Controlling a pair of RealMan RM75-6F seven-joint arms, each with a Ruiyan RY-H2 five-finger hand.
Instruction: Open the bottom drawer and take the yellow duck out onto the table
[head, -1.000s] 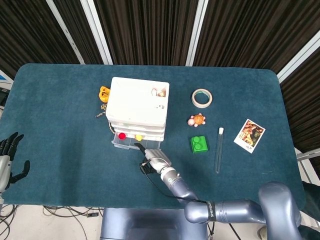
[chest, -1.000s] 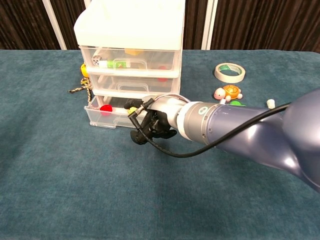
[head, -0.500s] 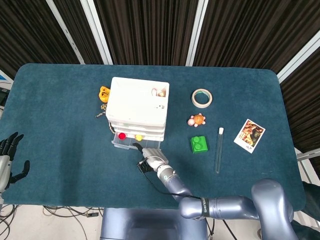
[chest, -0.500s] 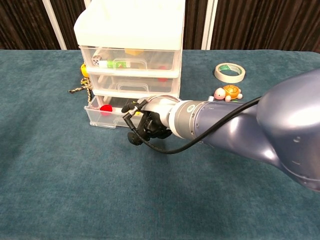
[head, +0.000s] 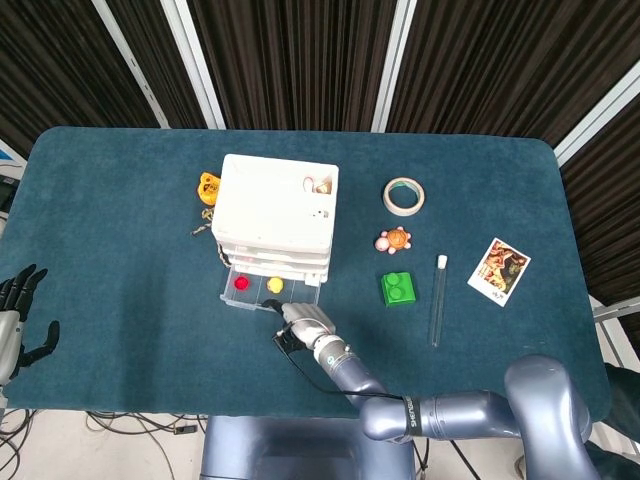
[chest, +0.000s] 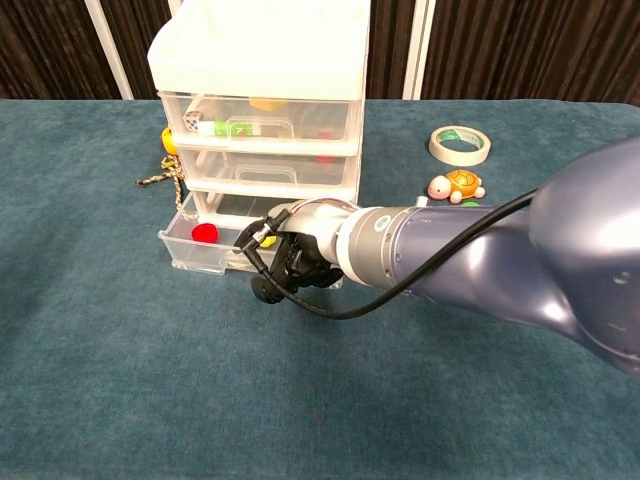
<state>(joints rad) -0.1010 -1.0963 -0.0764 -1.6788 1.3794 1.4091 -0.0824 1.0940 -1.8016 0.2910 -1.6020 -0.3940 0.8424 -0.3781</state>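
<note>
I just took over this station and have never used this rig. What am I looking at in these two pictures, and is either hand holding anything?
Both pictures come from the robot's own cameras: the head view looks down on the table, the chest view looks across it. The right hand is at the front of the bottom drawer of the white drawer unit, which is pulled out; whether it grips the handle I cannot tell. Inside lie the yellow duck and a red ball. The left hand waits open at the table's edge, holding nothing. Also on the table: a tape roll, a toy turtle, a green block and a photo card.
</note>
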